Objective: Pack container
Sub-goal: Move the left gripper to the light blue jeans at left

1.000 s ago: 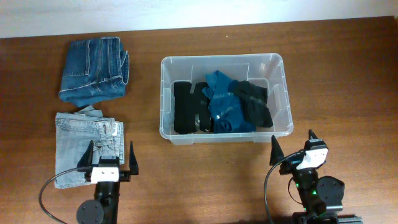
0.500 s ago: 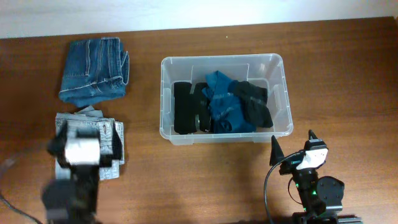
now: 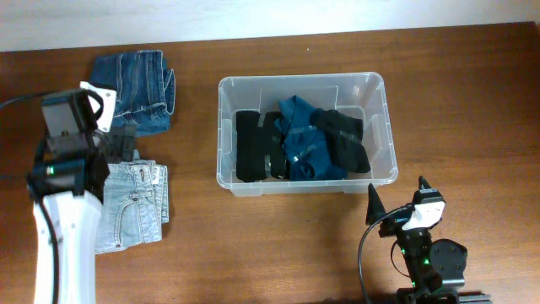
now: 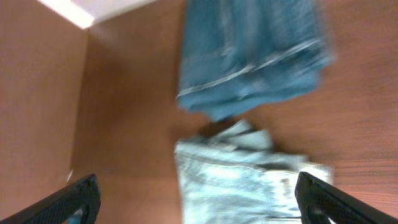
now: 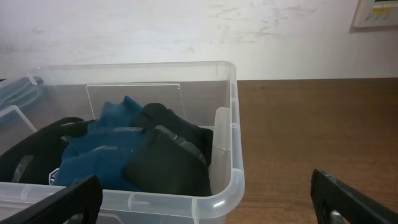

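The clear container stands mid-table and holds a folded black garment, a teal one and another black one. Left of it lie folded dark blue jeans, with folded light jeans in front of them. My left arm reaches over the light jeans. The left gripper hangs open above the light jeans, near the dark jeans, holding nothing. My right gripper rests open in front of the container's near right corner, empty.
The wall edge runs along the table's far side. Bare wood lies right of the container and between the jeans and the container.
My left arm has risen from the table's front edge and swung forward over the light jeans toward the dark jeans. The right arm has not moved.
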